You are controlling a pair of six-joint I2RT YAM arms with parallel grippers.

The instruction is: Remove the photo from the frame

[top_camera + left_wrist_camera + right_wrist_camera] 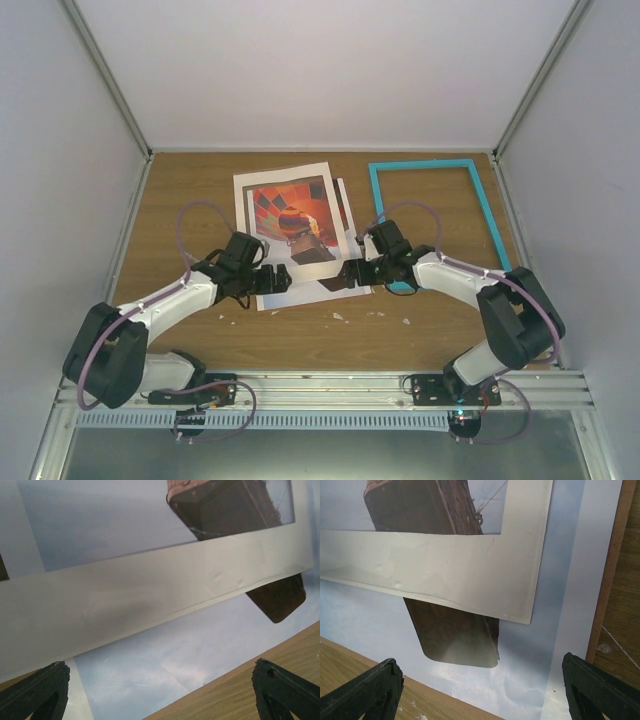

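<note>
The photo [290, 215], an orange-red balloon with a brown basket on pale sky, lies flat mid-table with a white-edged sheet [262, 190] on top of it. Its lower sky strip [165, 665] and basket bottom [455, 635] stick out below that sheet [150, 595]. The turquoise frame [425, 164] lies empty to the right. My left gripper [283, 280] is open at the photo's near edge, its fingers [37, 692] wide apart. My right gripper [345, 277] is open beside it, over the photo's near right corner [520, 680], holding nothing.
A brown board edge [607, 580] runs along the photo's right side. Small white scraps [335, 315] lie on the wooden table [200, 180] near the grippers. White walls enclose the table on three sides.
</note>
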